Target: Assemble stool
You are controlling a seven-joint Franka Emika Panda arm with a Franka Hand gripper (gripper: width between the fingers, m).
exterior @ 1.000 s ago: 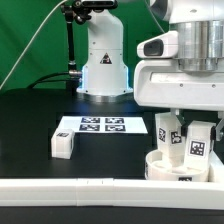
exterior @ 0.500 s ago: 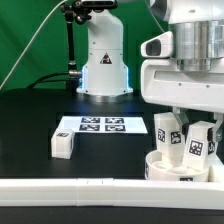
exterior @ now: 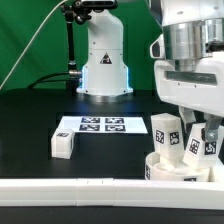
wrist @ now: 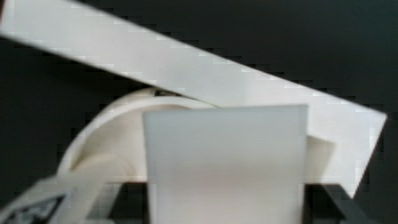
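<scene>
The round white seat disc (exterior: 170, 168) lies at the exterior view's lower right, behind the rail. A white leg (exterior: 164, 134) with a black tag stands upright on it. My gripper (exterior: 200, 134) hangs over the disc's right part, shut on a second tagged leg (exterior: 207, 148) held at a slant just above or on the disc. In the wrist view the held leg (wrist: 222, 160) fills the space between my dark fingers (wrist: 128, 203), with my gripper (wrist: 222, 205) closed on it and the disc (wrist: 111, 130) behind. A third leg (exterior: 63, 143) lies loose at the exterior view's left.
The marker board (exterior: 100, 125) lies in the middle of the black table. The long white L-shaped rail (exterior: 70, 190) runs along the front edge and crosses the wrist view (wrist: 178, 60). The robot base (exterior: 103, 60) stands at the back.
My gripper has turned about its upright axis with the held leg in it. The standing leg and the disc have turned a little; the loose leg has not moved.
</scene>
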